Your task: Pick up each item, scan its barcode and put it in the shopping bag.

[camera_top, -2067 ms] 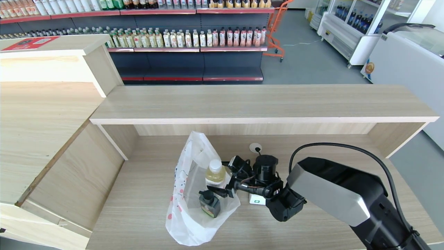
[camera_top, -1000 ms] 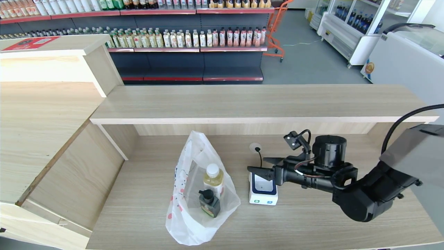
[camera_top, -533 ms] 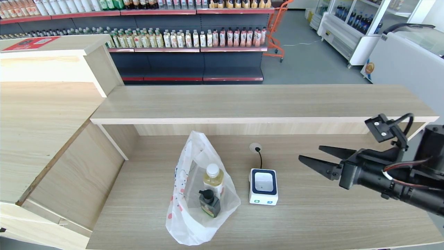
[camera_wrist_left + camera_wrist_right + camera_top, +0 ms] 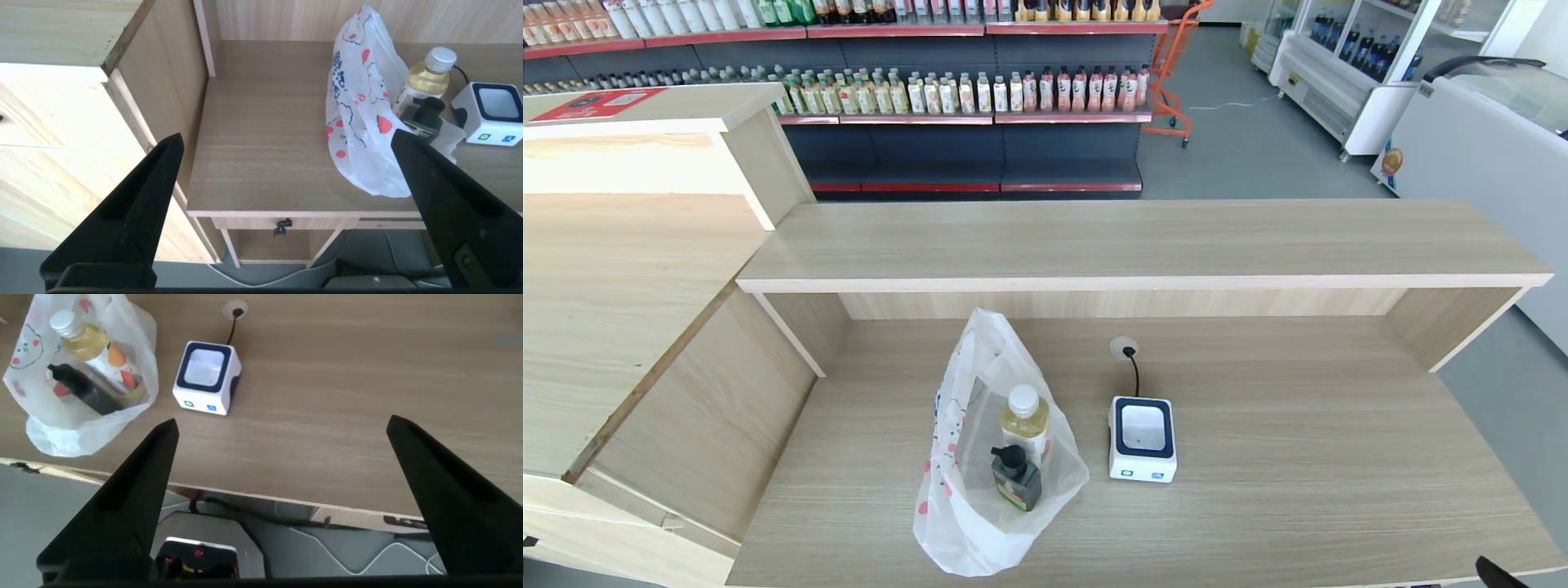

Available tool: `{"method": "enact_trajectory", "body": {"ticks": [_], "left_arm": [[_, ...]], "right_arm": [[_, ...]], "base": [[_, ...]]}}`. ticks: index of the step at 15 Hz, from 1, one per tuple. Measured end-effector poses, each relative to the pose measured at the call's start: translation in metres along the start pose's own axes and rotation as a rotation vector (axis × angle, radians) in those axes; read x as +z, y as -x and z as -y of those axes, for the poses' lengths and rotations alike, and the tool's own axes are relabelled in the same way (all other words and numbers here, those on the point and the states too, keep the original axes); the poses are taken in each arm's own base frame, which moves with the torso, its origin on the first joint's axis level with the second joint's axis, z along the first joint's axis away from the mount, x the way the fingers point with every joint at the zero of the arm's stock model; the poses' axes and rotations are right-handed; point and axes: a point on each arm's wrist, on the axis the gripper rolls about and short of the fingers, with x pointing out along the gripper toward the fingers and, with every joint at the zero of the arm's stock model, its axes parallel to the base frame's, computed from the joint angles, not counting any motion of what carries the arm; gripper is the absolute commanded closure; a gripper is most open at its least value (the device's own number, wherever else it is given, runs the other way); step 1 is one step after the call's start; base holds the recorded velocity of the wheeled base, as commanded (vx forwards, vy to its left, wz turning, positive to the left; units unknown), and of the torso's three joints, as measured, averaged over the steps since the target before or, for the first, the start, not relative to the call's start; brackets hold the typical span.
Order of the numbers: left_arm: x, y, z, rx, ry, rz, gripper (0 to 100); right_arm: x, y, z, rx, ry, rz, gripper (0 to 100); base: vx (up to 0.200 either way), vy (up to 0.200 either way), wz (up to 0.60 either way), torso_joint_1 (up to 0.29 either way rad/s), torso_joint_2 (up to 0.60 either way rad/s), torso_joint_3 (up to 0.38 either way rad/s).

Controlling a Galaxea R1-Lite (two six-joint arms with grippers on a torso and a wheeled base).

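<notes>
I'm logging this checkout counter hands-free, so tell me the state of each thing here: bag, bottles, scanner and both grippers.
shopping bag: standing on the counter, two bottles inside.
yellow drink bottle: upright in the bag, cap on.
dark bottle: in the bag, just in front of the yellow one, black cap on.
scanner: flat on the counter, cable attached, nothing over its window.
left gripper: open, empty.
right gripper: open, empty.

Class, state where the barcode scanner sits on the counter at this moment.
In the head view, the barcode scanner sits near the middle of the counter, just right of the shopping bag, its cable running toward the back.
</notes>
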Motion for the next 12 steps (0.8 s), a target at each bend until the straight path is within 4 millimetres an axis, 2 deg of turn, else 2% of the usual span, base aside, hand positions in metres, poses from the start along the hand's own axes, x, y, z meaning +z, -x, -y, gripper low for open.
{"method": "enact_trajectory", "body": {"ticks": [3,7,8,12], "left_arm": [[0.000,0.000,0.000,0.000,0.000,0.000,0],[0.000,0.000,0.000,0.000,0.000,0.000,0],[0.000,0.000,0.000,0.000,0.000,0.000,0],[0.000,0.000,0.000,0.000,0.000,0.000,0]], "right_arm": [[-0.039,0.030,0.000,-0.136,-0.016,0.010,0],[-0.048,0.040,-0.002,-0.182,-0.016,0.120,0],[-0.049,0.041,-0.002,-0.183,-0.025,0.134,100],[-0.050,0.042,-0.002,-0.186,-0.046,0.154,100]], "base": [[0.000,0.000,0.00,0.000,0.00,0.000],[0.000,0.000,0.00,0.000,0.00,0.000],[0.000,0.000,0.00,0.000,0.00,0.000],[0.000,0.000,0.00,0.000,0.00,0.000]]}}
